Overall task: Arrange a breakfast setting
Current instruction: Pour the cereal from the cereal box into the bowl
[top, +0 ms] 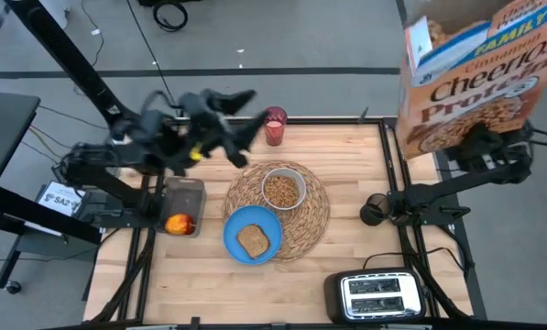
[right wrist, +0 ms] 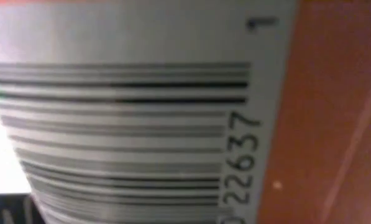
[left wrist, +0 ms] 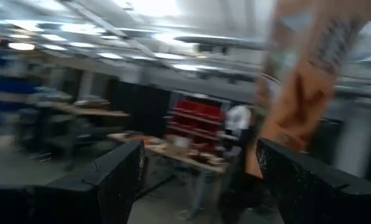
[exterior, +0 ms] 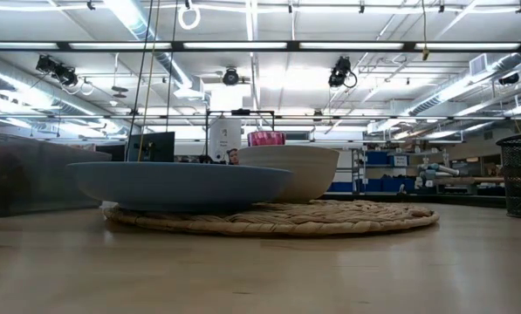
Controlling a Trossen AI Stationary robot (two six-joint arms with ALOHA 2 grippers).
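Note:
The round woven placemat (top: 310, 215) lies mid-table. On it stand the white bowl (top: 283, 188), which has cereal in it, and the blue plate (top: 236, 227) with the toast slice (top: 253, 240). The translucent red cup (top: 275, 126) stands at the far edge. The red apple (top: 180, 223) lies in a dark tray (top: 189, 191) at the left. My left gripper (top: 248, 128) is open and empty, raised just left of the cup. My right gripper is at the lower part of the orange Cheerios box (top: 479, 73), held high at the right. The spoon is out of view. My right gripper is shut on the Cheerios box, but the box itself hides one of the fingers. The arm's end meets the box at its lower edge (top: 479, 137). The right wrist view is filled by the box's barcode panel (right wrist: 129, 124). The box is lifted clear of the table and tilted.
A black-and-silver toaster (top: 380, 295) stands at the near right corner. In the low view the plate (exterior: 177, 183), the bowl (exterior: 291, 170) and the placemat (exterior: 273, 218) fill the middle, with the cup (exterior: 266, 138) behind them. Bare wood lies near and right of the placemat.

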